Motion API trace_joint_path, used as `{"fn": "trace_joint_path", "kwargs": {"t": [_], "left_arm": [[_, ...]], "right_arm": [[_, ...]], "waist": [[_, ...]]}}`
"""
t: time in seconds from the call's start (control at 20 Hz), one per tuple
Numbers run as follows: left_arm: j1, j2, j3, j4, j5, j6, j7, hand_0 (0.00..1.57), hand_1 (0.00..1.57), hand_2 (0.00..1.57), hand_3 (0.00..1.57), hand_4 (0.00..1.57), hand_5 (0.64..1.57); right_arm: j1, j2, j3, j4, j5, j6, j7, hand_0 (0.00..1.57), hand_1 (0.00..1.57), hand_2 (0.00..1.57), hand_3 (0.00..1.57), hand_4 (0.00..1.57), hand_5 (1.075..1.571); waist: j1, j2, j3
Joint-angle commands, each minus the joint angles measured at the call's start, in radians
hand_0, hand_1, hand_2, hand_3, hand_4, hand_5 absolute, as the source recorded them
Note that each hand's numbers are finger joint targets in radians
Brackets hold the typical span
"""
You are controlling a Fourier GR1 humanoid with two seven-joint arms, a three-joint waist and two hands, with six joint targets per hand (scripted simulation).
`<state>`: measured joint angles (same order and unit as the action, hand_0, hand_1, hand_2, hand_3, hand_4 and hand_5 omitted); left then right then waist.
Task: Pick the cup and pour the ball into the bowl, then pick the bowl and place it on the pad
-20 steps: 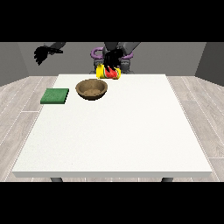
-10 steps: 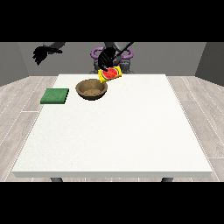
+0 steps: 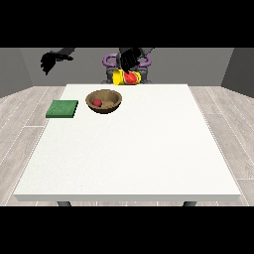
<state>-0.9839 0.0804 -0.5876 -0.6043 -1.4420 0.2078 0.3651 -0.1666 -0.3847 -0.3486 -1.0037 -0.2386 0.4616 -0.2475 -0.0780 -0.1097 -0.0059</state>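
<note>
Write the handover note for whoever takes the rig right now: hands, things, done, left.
Hand at the view's right: fingers curled round the yellow cup, held tipped on its side above the table's far edge, red print facing the camera.
Hand at the view's left: raised off the table's far left corner, holding nothing.
Ball: red, lying in the wooden bowl.
Bowl: on the table, right of the green pad, apart from it.
Done: the pour.
Left: put the cup aside, pick up the bowl, place it on the pad.
</note>
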Motion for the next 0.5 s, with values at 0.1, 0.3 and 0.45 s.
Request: {"fn": "trace_joint_path", "kwargs": {"t": [0.1, 0.3, 0.45], "left_arm": [[0.139, -0.012, 0.329, -0.134, 0.353, 0.208, -0.006, 1.17, 1.17, 1.44, 1.27, 1.46, 1.170], [0.267, -0.078, 0.475, -0.251, 0.657, 0.322, -0.076, 0.00, 0.00, 0.00, 0.00, 0.63, 1.569], [0.337, -0.079, 0.520, -0.343, 0.895, 0.319, -0.205, 0.00, 0.00, 0.00, 0.00, 0.00, 1.550]], "right_arm": [[0.025, 0.028, -0.011, -0.021, -0.004, -0.057, 0.027, 0.00, 0.00, 0.00, 0.00, 0.10, 1.565], [0.004, 0.086, 0.022, -0.033, 0.002, -0.061, 0.004, 0.00, 0.00, 0.00, 0.00, 0.35, 1.568], [-0.044, 0.118, 0.035, -0.055, 0.016, -0.114, 0.008, 0.00, 0.00, 0.00, 0.00, 0.30, 1.568]], "waist": [[0.071, -0.014, -0.0082], [0.055, 0.099, -0.0208], [0.050, 0.153, -0.0163]]}}
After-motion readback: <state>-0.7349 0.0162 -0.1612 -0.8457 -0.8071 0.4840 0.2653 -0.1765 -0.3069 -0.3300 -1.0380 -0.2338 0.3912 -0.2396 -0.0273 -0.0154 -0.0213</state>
